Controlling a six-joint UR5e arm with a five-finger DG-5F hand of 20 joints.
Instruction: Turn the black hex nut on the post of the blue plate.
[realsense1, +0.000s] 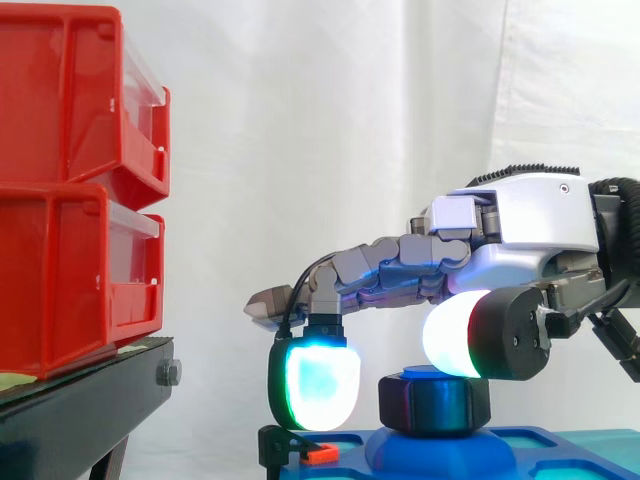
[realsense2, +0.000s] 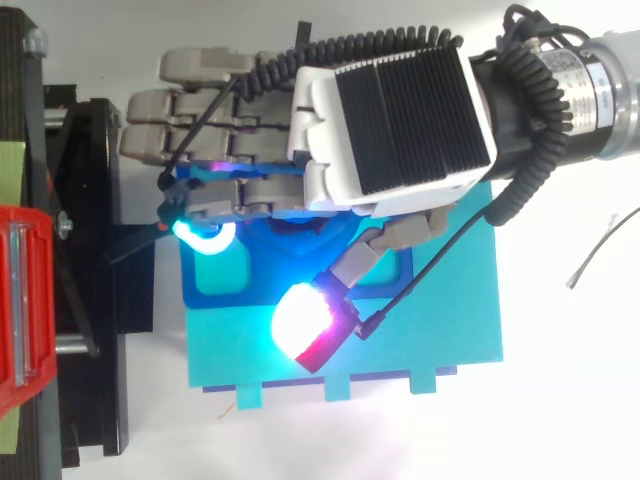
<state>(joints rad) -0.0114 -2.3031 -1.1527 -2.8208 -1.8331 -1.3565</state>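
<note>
The black hex nut (realsense1: 435, 404) sits on a raised blue boss (realsense1: 440, 447) of the blue plate (realsense1: 565, 450), which also lies under the hand in the top view (realsense2: 450, 300). My hand (realsense1: 520, 225) hovers over it, palm down (realsense2: 400, 110). Most fingers stretch straight to the left. One finger bends down, and its glowing pad (realsense1: 315, 385) hangs just left of the nut with a small gap. The thumb pad (realsense1: 455, 335) glows white right above the nut, on the near side in the top view (realsense2: 305, 325). From above, the hand hides the nut.
Two red bins (realsense1: 70, 100) are stacked on a black stand (realsense1: 90, 400) to the left, close to the fingertips. A small orange part (realsense1: 320, 453) lies at the plate's left edge. A thin loose wire (realsense2: 600, 250) lies on the white surface at the right.
</note>
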